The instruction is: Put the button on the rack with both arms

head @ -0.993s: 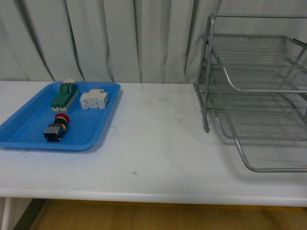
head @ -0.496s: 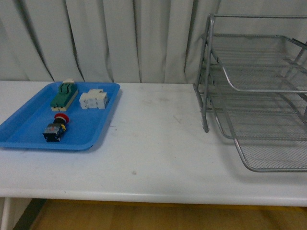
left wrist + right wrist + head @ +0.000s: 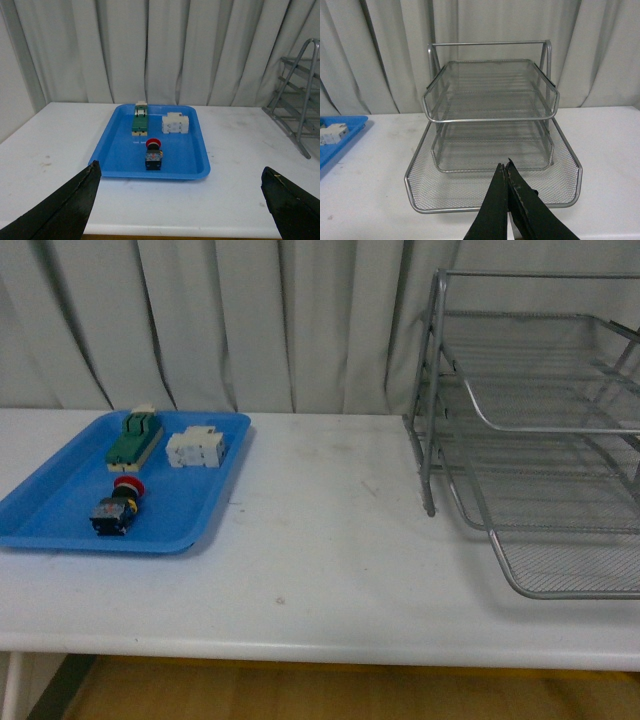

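Note:
The button (image 3: 118, 505), with a red cap and a dark body, lies on its side in a blue tray (image 3: 50, 515) at the table's left. In the left wrist view the button (image 3: 154, 154) is ahead of my left gripper (image 3: 180, 167), whose black fingers (image 3: 75, 200) stand wide open and empty, short of the tray. The rack (image 3: 433, 390), a silver wire-mesh three-tier tray, stands at the right. My right gripper (image 3: 504, 165) is shut with nothing in it, facing the rack (image 3: 490, 119) just before its lowest tray. Neither arm shows in the front view.
A green-and-cream switch (image 3: 134, 439) and a white terminal block (image 3: 195, 449) lie in the tray behind the button. The rack's bottom tray (image 3: 520, 585) juts toward the table's front edge. A grey curtain (image 3: 250, 320) hangs behind the white table (image 3: 320, 540).

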Action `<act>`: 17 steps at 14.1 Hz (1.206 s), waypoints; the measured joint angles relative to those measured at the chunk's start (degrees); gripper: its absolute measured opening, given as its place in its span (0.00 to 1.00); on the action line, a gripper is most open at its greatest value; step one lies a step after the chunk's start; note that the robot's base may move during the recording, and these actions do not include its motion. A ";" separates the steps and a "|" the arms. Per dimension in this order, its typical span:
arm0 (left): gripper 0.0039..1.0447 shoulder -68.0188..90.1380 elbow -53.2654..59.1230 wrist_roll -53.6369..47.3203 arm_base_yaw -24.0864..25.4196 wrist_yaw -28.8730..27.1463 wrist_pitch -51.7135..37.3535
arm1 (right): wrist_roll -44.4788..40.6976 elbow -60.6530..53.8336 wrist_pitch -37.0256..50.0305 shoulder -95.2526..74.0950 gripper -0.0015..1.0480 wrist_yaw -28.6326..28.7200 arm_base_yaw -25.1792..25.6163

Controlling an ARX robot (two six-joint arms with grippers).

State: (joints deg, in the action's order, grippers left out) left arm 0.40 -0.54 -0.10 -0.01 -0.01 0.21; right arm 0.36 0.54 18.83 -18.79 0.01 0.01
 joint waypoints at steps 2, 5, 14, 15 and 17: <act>0.94 0.00 0.00 0.00 0.00 0.00 0.00 | 0.00 0.00 -2.93 2.91 0.02 -0.02 0.00; 0.94 0.00 0.00 0.00 0.00 0.00 0.00 | 0.00 0.00 -6.58 6.64 0.02 0.00 0.00; 0.94 8.09 -4.92 -1.05 -6.51 -13.35 10.01 | -0.20 0.09 -19.06 18.64 0.37 -0.04 0.00; 0.94 20.00 -9.66 -1.79 -9.40 -19.56 7.04 | -0.22 0.09 -19.06 18.64 0.49 0.13 0.00; 0.94 39.36 -18.40 -1.81 -7.13 -17.84 -3.15 | -0.22 0.09 -19.06 18.62 0.72 0.00 0.00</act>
State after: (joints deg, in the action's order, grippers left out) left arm 39.77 -18.94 -1.91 -7.14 -17.85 -2.94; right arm 0.14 0.62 -0.23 -0.16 0.01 0.01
